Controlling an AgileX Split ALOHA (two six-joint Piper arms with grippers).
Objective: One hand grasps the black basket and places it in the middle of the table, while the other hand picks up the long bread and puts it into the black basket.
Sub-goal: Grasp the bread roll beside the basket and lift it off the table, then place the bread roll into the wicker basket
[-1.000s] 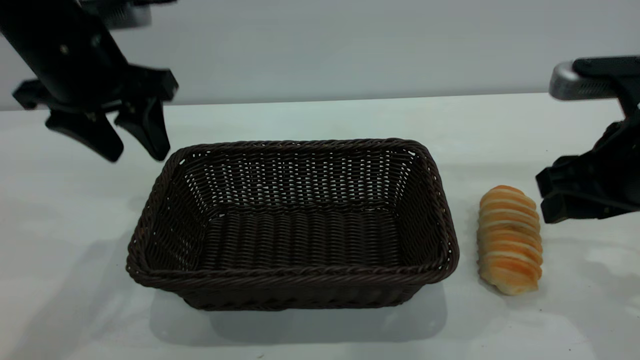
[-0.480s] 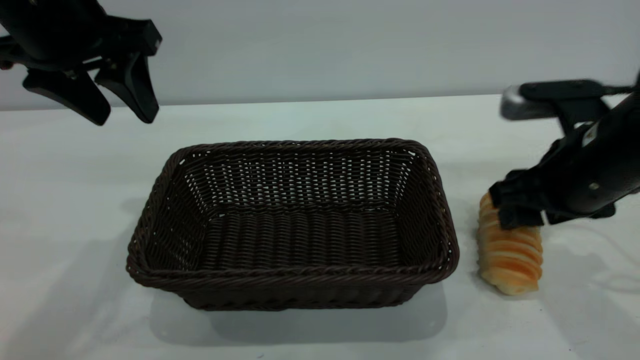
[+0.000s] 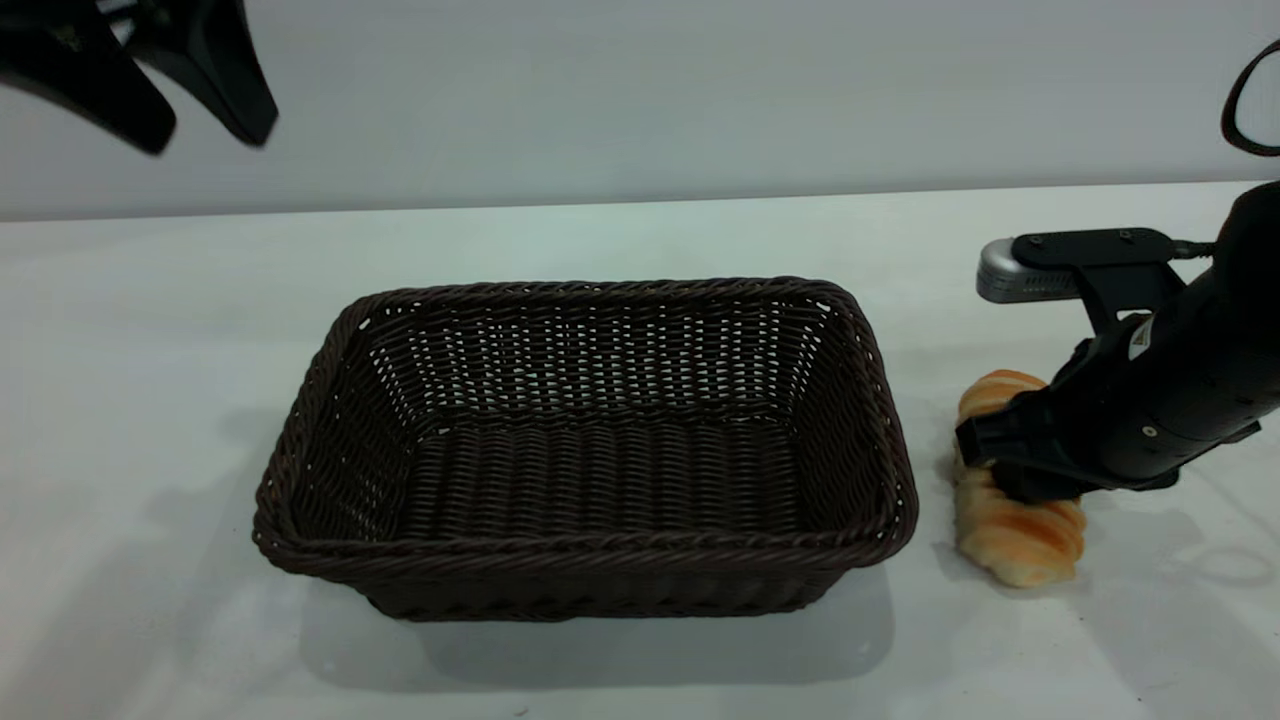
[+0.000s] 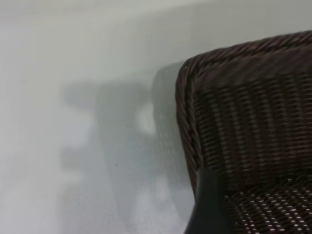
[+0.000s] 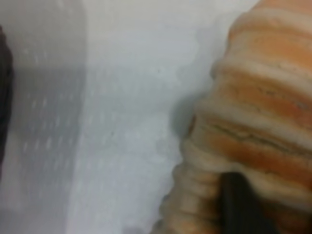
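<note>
The right end effector (image 3: 1000,470) sits down across the middle of the long bread (image 3: 1020,535), grip state unclear, with the black basket (image 3: 585,450) just beside, toward the left arm

Left arm: raised high at the exterior view's top left corner, mostly out of view.
Left gripper (image 3: 165,95): two tapered black fingers (image 3: 225,75) spread apart, pointing down, holding nothing.
Right arm: reaches in low from the right, slanting down.
Right gripper (image 3: 1005,475): down on the bread (image 3: 1020,540), close to the tabletop (image 3: 640,240); finger state not visible.
Right wrist camera (image 3: 1030,282): grey module on a black bracket above the gripper.
</note>
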